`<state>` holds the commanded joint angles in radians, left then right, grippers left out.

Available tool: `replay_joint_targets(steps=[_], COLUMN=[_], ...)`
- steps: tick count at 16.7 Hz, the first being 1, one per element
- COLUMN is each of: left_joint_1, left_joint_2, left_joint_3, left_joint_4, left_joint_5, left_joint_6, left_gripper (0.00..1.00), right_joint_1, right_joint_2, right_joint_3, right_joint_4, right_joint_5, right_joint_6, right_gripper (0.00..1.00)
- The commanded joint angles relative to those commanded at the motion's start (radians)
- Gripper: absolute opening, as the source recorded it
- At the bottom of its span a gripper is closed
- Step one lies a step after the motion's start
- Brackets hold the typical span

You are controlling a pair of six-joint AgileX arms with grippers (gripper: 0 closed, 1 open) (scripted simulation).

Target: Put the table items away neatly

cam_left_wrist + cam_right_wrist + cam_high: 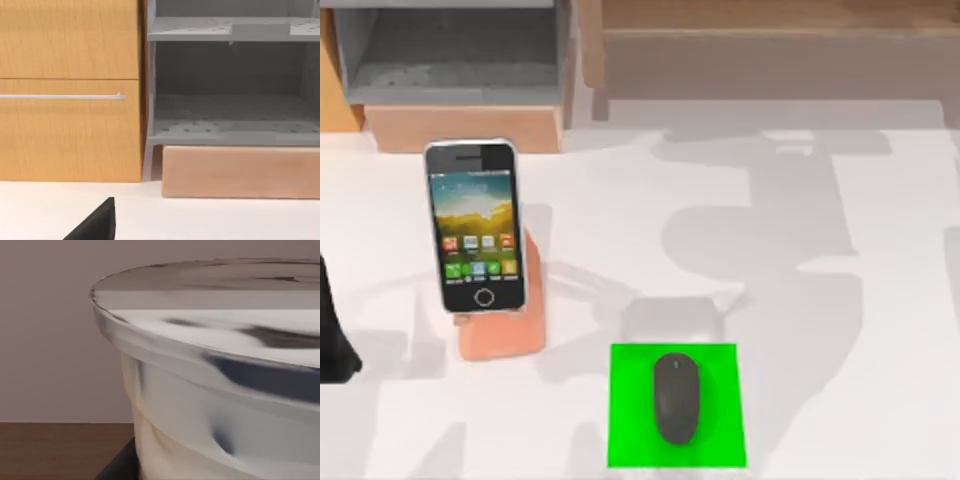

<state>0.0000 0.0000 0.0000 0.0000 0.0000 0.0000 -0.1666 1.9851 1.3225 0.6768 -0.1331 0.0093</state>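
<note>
The dark grey mouse [676, 397] lies on the bright green square [630, 440] near the table's front edge. At the left, the smartphone [475, 226] leans upright on the salmon-pink stand [505, 335], screen facing up. In the right wrist view the milk-tea cup [200, 440] is very close, its white lid [210, 320] above the clear body. A dark finger [116, 466] of my right gripper rests against the cup's side, above a brown wooden surface [55, 450]. My left arm [330, 345] is parked at the table's left edge.
A grey open shelf unit [450, 50] on a light wooden base [460, 127] stands at the back left, seen again as the shelf unit [230, 90] beside a wooden drawer front [70, 90]. A wooden ledge [770, 40] runs along the back right. White tabletop [820, 250] spreads between.
</note>
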Motion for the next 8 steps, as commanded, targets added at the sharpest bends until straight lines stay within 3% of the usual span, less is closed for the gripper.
replay_joint_targets(steps=[8], left_joint_1=[0.000], left_joint_2=[0.000], left_joint_3=[0.000], left_joint_4=[0.000], left_joint_5=[0.000], left_joint_6=[0.000], left_gripper=[1.00], right_joint_1=[-0.004], right_joint_2=[0.002], right_joint_3=[0.003], right_joint_4=[-0.001], right_joint_5=[-0.002], right_joint_6=[-0.001], right_gripper=[0.00])
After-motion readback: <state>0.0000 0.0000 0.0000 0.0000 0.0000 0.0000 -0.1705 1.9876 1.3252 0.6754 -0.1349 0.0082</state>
